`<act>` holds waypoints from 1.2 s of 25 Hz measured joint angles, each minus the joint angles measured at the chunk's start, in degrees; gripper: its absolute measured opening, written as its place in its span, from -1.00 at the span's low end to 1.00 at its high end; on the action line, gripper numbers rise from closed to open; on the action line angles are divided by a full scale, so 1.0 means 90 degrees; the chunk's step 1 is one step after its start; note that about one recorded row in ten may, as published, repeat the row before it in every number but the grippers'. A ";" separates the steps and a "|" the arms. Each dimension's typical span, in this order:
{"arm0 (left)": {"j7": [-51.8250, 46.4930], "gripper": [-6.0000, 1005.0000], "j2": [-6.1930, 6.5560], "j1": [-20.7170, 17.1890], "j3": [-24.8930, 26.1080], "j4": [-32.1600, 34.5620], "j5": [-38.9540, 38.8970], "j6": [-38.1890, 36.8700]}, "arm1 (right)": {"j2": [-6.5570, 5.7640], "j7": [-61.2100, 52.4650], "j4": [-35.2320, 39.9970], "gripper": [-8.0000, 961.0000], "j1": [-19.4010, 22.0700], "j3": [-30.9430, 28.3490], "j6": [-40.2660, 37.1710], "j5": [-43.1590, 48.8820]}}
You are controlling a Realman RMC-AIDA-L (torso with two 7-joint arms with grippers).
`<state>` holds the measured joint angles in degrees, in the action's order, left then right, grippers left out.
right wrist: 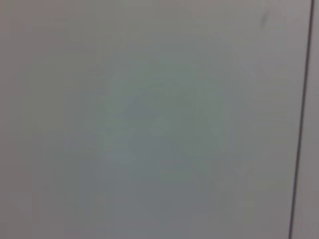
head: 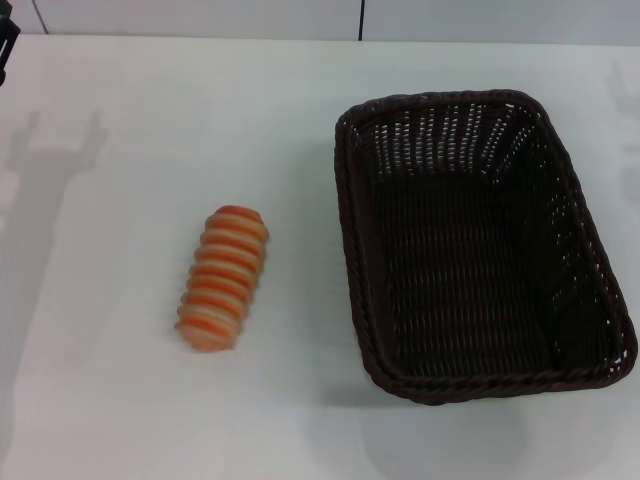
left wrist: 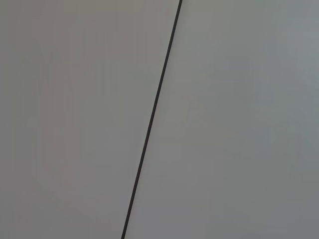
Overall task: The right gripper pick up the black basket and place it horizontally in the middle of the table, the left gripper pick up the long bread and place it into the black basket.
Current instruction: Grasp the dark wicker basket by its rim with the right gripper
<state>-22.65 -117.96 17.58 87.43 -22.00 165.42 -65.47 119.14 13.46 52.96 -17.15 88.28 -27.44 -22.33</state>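
The black basket, a large dark woven wicker one, stands empty on the right half of the white table, its long side running from front to back. The long bread, ridged with orange and cream stripes, lies left of the middle, about a hand's width from the basket's left rim. A black sliver of my left gripper shows at the far left edge of the head view, well away from the bread. The right gripper is out of view. Both wrist views show neither the bread nor the basket.
The gripper's shadow falls on the table's far left. Each wrist view shows only a plain grey panel crossed by a thin dark seam. A pale wall runs behind the table's far edge.
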 joint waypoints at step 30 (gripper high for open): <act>-0.0248 0.72 0.0015 -0.0020 0.0004 -0.0029 -0.0003 -0.0157 | -0.0004 -0.0933 0.5152 0.66 -0.0492 -0.0444 0.9369 0.1359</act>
<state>-24.88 -117.82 17.40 87.46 -22.25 165.39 -66.89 119.10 5.07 99.33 -21.58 84.28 56.88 -10.10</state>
